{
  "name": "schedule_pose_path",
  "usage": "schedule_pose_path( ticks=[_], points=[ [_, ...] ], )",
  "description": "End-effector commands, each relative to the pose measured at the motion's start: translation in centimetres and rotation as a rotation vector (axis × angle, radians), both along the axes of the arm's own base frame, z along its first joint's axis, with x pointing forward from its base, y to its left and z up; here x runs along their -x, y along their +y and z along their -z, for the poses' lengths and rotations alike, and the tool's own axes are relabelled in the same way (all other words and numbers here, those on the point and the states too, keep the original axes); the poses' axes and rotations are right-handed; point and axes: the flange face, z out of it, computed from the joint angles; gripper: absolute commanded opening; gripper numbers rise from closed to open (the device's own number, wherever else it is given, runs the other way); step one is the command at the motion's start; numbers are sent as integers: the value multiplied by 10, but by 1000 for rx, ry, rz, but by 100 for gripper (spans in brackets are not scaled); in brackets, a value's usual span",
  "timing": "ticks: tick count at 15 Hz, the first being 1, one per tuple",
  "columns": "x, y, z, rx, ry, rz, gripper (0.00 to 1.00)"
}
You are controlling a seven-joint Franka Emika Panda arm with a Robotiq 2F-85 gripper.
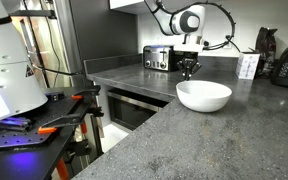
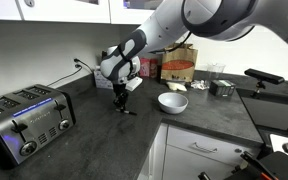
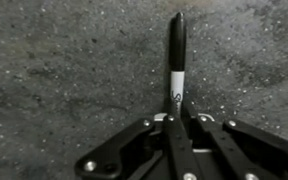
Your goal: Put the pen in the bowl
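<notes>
The pen [image 3: 177, 50] is a thin dark marker with a white label band. It lies on the grey speckled counter, and in the wrist view it points away from my gripper [image 3: 177, 108]. The two fingers sit tight against the pen's near end. In an exterior view the gripper [image 2: 121, 99] is down at the counter with the pen's end [image 2: 130, 110] sticking out beside it. The white bowl [image 2: 172, 102] stands empty a short way off. In an exterior view the bowl [image 1: 204, 95] is in front of the gripper [image 1: 189, 68].
A silver toaster [image 2: 24, 122] stands on the counter and also shows in an exterior view [image 1: 157, 58]. A brown paper bag with a red print [image 2: 179, 66], a small clear container [image 2: 222, 88] and a white box [image 1: 248, 66] stand along the back. The counter edge runs beside the bowl.
</notes>
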Motion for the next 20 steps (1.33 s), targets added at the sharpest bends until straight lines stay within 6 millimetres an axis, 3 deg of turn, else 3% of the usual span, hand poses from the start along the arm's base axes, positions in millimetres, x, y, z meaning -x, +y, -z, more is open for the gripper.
schedule_pose_path(
  ticks=[1,4,7,12,15,20],
  points=[
    [-3,-6,-8,8,16,33,3],
    [-7,-18,-24,6,-16,59,3],
    [-15,-39,-57,15,-69,94,3],
    [-19,-102,-119,44,-130,194,3],
    [-7,-143,-141,44,-143,265,3],
    [25,-204,-160,19,-173,374,3]
  ],
)
